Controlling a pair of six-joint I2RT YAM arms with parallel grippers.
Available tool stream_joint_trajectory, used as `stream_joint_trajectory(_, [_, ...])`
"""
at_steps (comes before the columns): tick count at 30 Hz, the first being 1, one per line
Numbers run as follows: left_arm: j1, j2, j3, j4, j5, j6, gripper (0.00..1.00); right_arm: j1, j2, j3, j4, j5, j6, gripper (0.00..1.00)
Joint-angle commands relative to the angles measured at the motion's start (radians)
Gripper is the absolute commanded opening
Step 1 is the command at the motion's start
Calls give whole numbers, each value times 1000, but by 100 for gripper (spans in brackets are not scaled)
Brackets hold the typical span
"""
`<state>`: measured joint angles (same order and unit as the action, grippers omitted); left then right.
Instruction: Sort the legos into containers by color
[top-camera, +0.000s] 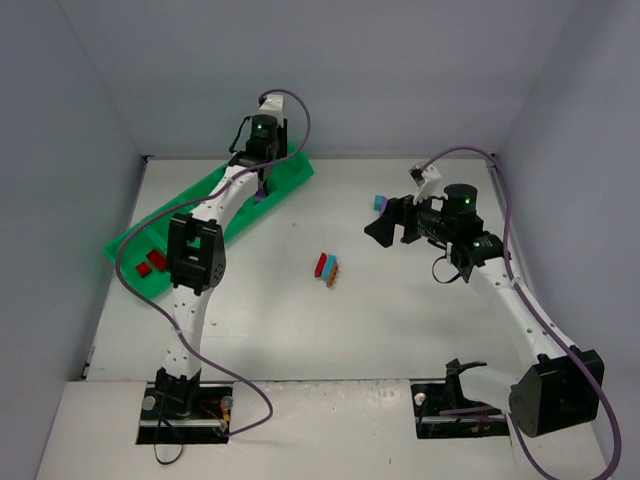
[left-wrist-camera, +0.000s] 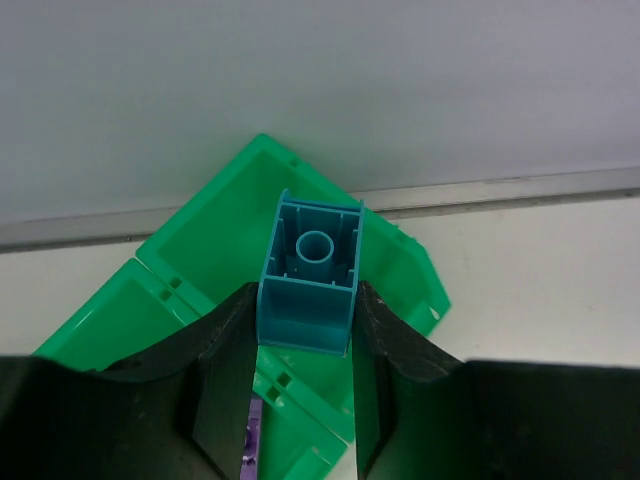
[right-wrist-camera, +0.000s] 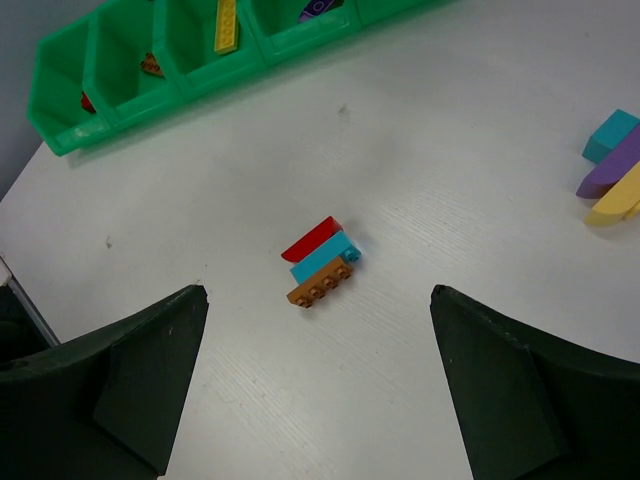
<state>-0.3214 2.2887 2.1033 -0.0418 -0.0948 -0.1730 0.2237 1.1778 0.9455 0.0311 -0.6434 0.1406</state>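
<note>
My left gripper (left-wrist-camera: 306, 300) is shut on a teal-blue lego (left-wrist-camera: 310, 250) and holds it above the far end compartment of the green tray (left-wrist-camera: 200, 240); a purple lego (left-wrist-camera: 252, 440) lies in the compartment beside it. In the top view that gripper (top-camera: 263, 183) is over the tray's far end (top-camera: 290, 170). My right gripper (right-wrist-camera: 319, 300) is open and empty above a red, teal and brown-orange stack (right-wrist-camera: 322, 262), also seen mid-table (top-camera: 327, 268). A teal, purple and yellow stack (right-wrist-camera: 615, 165) lies to its right.
The tray (right-wrist-camera: 200, 85) holds a yellow lego (right-wrist-camera: 227, 25), a brown-orange one (right-wrist-camera: 150, 65), a red one (right-wrist-camera: 88, 100) and a purple one (right-wrist-camera: 320, 8) in separate compartments. Red legos (top-camera: 155, 262) show at the tray's near end. Grey walls enclose the table.
</note>
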Motion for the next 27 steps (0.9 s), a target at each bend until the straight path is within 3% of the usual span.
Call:
stream_joint_trajectory(1, [-5, 26, 93, 85, -95, 9, 10, 2, -37, -7, 38, 11, 13, 90])
stream_joint_trajectory(11, [1, 74, 135, 106, -63, 10, 55, 2, -27, -28, 10, 14, 13, 90])
stream_joint_trajectory(16, [1, 0, 80, 125, -40, -2, 64, 16, -1, -22, 10, 19, 10, 91])
stream_joint_trajectory(20, [-5, -95, 25, 94, -13, -37, 65, 87, 31, -16, 9, 85, -13, 91])
stream_joint_trajectory(27, [-13, -400, -172, -118, 43, -121, 66, 203, 132, 29, 10, 191, -36, 93])
